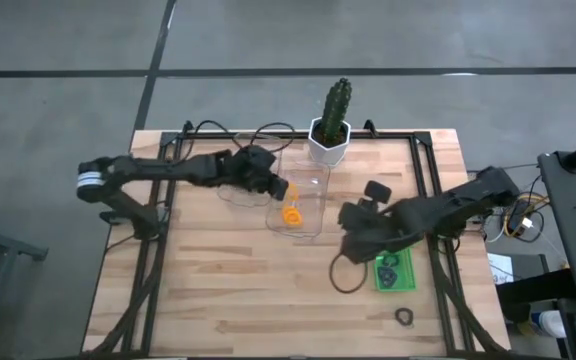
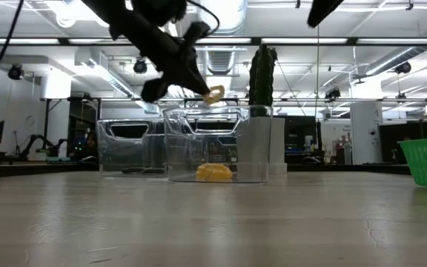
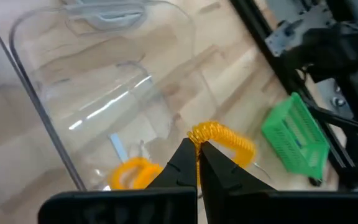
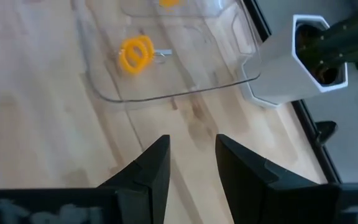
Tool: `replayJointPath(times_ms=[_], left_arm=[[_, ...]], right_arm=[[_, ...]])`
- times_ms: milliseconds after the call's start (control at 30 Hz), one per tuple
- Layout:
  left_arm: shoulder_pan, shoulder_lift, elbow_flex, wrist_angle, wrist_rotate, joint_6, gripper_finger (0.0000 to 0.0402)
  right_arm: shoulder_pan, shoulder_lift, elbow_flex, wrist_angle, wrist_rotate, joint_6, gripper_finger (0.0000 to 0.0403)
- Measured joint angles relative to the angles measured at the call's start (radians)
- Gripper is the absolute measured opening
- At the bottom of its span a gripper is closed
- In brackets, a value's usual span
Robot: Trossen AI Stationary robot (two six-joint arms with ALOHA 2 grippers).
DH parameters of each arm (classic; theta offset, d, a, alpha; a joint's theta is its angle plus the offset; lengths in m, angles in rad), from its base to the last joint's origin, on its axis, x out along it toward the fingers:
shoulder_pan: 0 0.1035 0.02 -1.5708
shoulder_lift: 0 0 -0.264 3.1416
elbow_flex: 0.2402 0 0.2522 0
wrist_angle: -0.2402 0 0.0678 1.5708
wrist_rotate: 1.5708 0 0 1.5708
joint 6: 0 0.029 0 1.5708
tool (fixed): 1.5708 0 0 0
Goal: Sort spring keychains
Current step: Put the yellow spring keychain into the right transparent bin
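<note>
My left gripper (image 1: 281, 187) hovers over a clear bin (image 1: 313, 178) and is shut on an orange spring keychain (image 3: 222, 138), which also shows in the low view as an orange spring keychain (image 2: 213, 95) above the bin's rim. A second orange keychain (image 1: 290, 214) lies on the bin's floor. My right gripper (image 4: 191, 163) stands open over bare wood, to the right of the bin, with nothing between its fingers. Black keychains lie in a green basket (image 1: 393, 272), and another black one (image 1: 404, 316) rests on the table near the front edge. My left gripper pinches one end of the orange keychain's coil (image 3: 199, 133) between its two fingertips. The fingers slant down from the table's left side. The rest of the coil sticks out past the fingertips, lifted clear above the bin.
Another clear bin (image 1: 253, 160) stands behind and to the left of the first. A cactus in a white pot (image 1: 330, 140) stands at the far edge. A black cable loop (image 1: 343, 275) hangs from my right arm beside the green basket. Bare wood stretches across the near left of the table.
</note>
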Motion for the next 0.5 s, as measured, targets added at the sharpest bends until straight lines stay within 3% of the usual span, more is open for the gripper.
replayJointPath(times_ms=[233, 400, 500], left_arm=[[0.037, 0.159, 0.083, 0.000, 0.077, 0.017, 0.0000], [0.039, 0.271, 0.172, -0.028, 0.081, 0.025, 0.0000], [0.044, 0.334, 0.238, -0.132, 0.080, 0.026, 0.0000]], right_arm=[[0.057, -0.194, -0.114, 0.095, -0.036, -0.066, 0.0122], [0.069, -0.385, -0.300, 0.335, -0.155, -0.107, 0.0122], [0.069, -0.490, -0.431, 0.513, -0.197, -0.119, 0.0119]])
